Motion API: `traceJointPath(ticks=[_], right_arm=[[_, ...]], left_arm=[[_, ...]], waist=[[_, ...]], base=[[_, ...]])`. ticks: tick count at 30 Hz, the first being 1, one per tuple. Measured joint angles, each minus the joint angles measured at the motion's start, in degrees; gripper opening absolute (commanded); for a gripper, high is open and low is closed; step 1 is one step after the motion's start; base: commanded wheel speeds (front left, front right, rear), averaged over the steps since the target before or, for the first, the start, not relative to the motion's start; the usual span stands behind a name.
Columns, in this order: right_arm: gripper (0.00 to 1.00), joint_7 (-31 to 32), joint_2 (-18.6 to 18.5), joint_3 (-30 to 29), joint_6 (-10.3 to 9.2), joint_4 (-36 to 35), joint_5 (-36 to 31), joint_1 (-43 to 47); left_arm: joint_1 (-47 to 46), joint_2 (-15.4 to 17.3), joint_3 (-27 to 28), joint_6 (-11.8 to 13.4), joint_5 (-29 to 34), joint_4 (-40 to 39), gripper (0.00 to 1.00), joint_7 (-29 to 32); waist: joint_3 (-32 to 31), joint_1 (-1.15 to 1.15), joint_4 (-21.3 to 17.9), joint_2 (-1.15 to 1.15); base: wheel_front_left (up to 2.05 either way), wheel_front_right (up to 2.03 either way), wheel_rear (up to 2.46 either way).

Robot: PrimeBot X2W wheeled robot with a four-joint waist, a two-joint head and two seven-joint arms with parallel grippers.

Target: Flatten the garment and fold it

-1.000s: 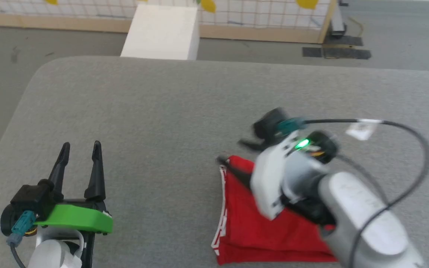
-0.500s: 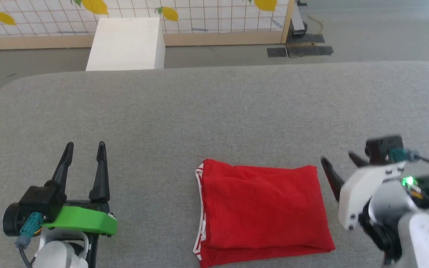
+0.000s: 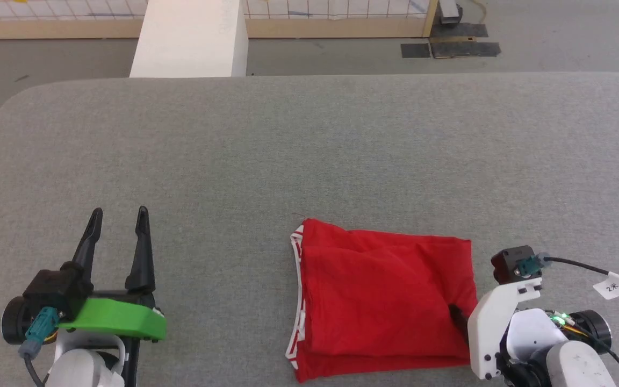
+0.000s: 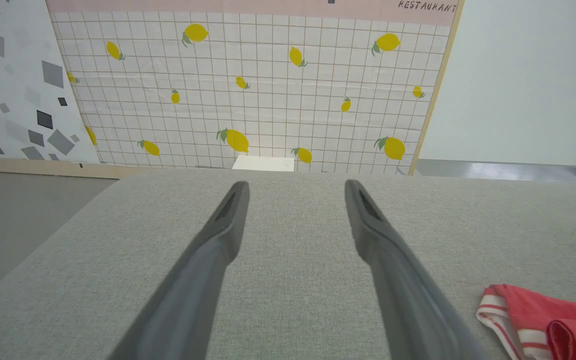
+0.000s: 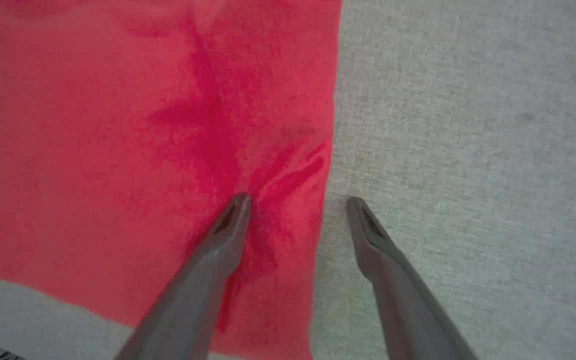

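The right claw (image 5: pixel 295 200) has swung off the top of the garment and out past its edge, then come back low against that edge; the head camera has shifted too, so the whole scene sits differently. The red jersey-style shirt with red-and-white striped trim (image 3: pixel 384 301) lies folded into a rough rectangle on the grey fabric-covered table with rounded corners (image 3: pixel 309 145), its striped trim along the side farthest from the right claw. That claw's two dark fingers stand spread and straddle the shirt's edge. In the right wrist view one fingertip (image 5: pixel 235 205) lies on the red cloth, where small creases gather round it, and the other is over bare grey fabric just beside the edge. Nothing is pinched between them. The left claw (image 3: pixel 119 211) is also spread wide and empty above the grey table; the shirt lies well apart from it, off to its right, striped corner nearest. Beyond the left claw's tips, past the table's far edge, stand a white block (image 3: pixel 191 37) and a tiled wall panel printed with lemons (image 4: pixel 248 90)
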Motion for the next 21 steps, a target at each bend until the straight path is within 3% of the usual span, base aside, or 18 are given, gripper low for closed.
traceJointPath(ticks=[8, 9, 10, 11, 17, 21], right_arm=[[1.0, 4.46, -0.15, 1.41, -0.03, 1.35, 0.34, -0.82], [0.36, 5.13, -0.29, 1.52, -0.03, 1.37, 0.52, -1.13], [0.11, 5.52, -0.37, 1.51, -0.02, 1.38, 0.6, -1.37], [0.0, 5.83, -0.44, 1.51, -0.02, 1.35, 0.6, -1.57], [0.0, 7.31, -1.92, 3.59, 0.0, 0.25, 2.01, -2.78], [0.0, 10.04, -7.24, 8.92, 0.0, -2.91, 2.87, -4.57]], left_arm=[[-0.04, -0.01, -0.1, -0.27, -0.33, 0.73, 1.0, 0.0], [-0.04, -0.01, -0.1, -0.41, -0.33, 0.76, 1.0, 0.0], [-0.04, -0.01, -0.12, -0.43, -0.33, 0.8, 1.0, 0.0], [-0.05, -0.01, -0.16, -0.44, -0.33, 0.85, 1.0, 0.0], [-0.09, 0.0, 0.0, -0.49, -0.47, 1.02, 1.0, 0.0], [-0.12, 0.04, 0.62, -0.47, -0.49, 0.49, 1.0, 0.01]], waist=[[0.66, 0.0, 1.35, 0.0], [0.7, 0.0, 1.43, 0.0], [0.74, 0.0, 1.5, 0.0], [0.81, 0.0, 1.57, 0.0], [0.97, 0.0, 1.82, 0.0], [1.16, 0.0, 0.98, 0.0]], base=[[0.0, 0.0, 0.0], [0.0, 0.0, 0.0], [0.0, 0.0, 0.0], [0.0, 0.0, 0.0], [0.0, 0.0, 0.0], [0.0, 0.0, 0.0]])
